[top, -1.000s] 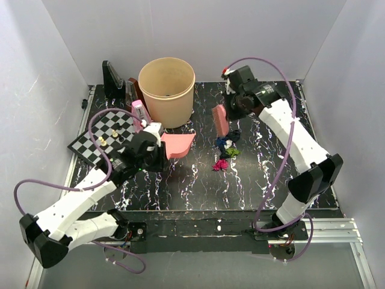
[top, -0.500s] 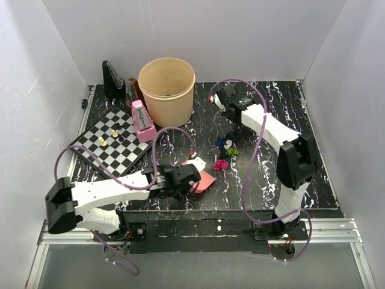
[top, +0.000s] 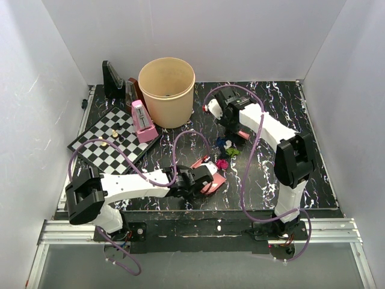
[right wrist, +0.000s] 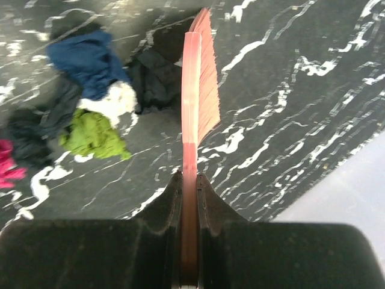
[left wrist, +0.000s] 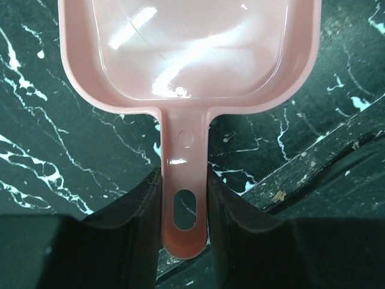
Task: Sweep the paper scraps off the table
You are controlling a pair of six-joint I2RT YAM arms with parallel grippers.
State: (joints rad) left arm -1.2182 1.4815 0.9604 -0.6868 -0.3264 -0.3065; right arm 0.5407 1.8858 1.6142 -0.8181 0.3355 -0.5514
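Overhead, a black desk with white veins takes up the middle of the frame. The paper scraps lie bunched just right of centre, and one magenta wad sits slightly below the others. At lower centre, the left claw is clamped on the handle of a pink dustpan, whose pan rests on the desk just below and left of the magenta wad. Above the bunch, the right claw is clamped on a pink brush. In its wrist view the brush stands edge-on just right of the blue, white, green and black wads. Whether it touches the black one is hard to tell. A tan bucket and a chessboard sit at upper left.
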